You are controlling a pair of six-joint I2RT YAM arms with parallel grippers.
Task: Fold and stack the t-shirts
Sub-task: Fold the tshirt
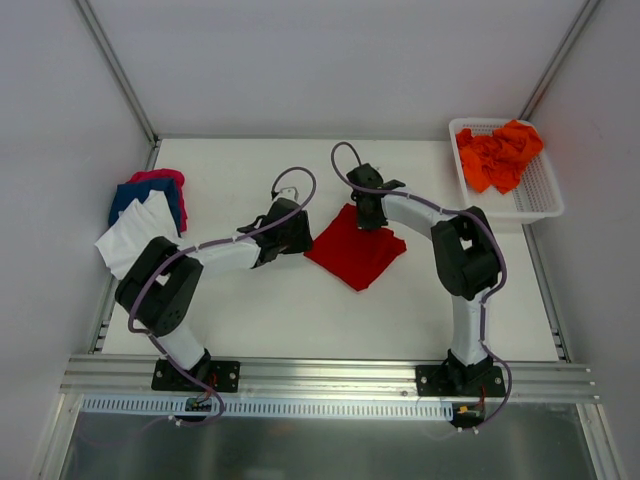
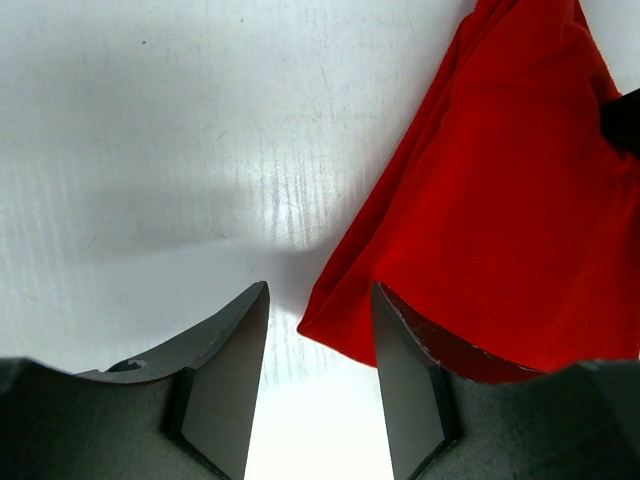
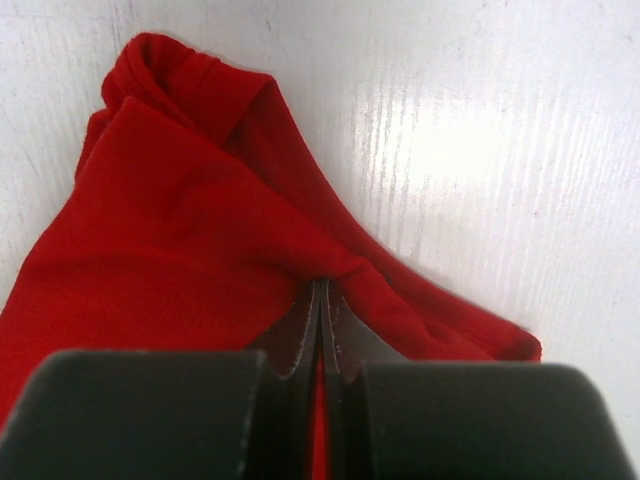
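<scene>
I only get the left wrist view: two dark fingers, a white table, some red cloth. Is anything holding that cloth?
Observer: Yes, the right fingers are shut on the red shirt's far edge.
Operator: Any other shirts?
Observer: A white shirt lies atop a blue shirt and a pink shirt by the table's left edge.
Operator: More to fold?
Observer: Orange shirts sit crumpled in a basket at the far right corner.

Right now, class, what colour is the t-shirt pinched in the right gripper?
Deep red. The t-shirt shows best in the right wrist view.
</scene>
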